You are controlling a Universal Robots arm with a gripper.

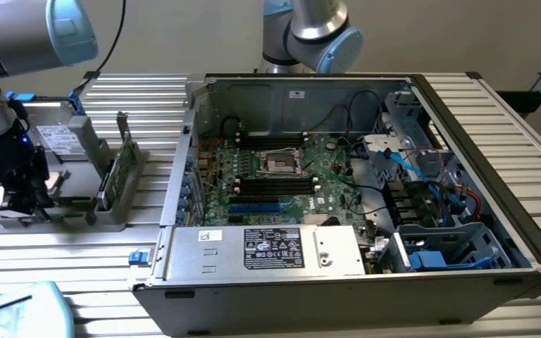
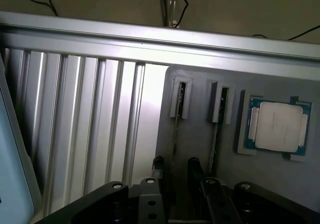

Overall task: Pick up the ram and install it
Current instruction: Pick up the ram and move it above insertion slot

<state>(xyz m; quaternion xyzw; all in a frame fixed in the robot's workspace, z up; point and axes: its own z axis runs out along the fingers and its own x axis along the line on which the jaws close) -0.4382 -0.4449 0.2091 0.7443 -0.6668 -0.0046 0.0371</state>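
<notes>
Slatted table (image 2: 90, 124) — end effector (image 2: 176, 170) straddles ram (image 2: 174, 136).

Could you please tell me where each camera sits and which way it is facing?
Exterior view: sits high off the arm, looking down on the open computer case and slatted table; the arm and claw show at its left.
Wrist view: rides on the wrist, looking down past the claw onto the grey holder and processor chip.
Shared: the claw, grey holder and slatted table.
</notes>
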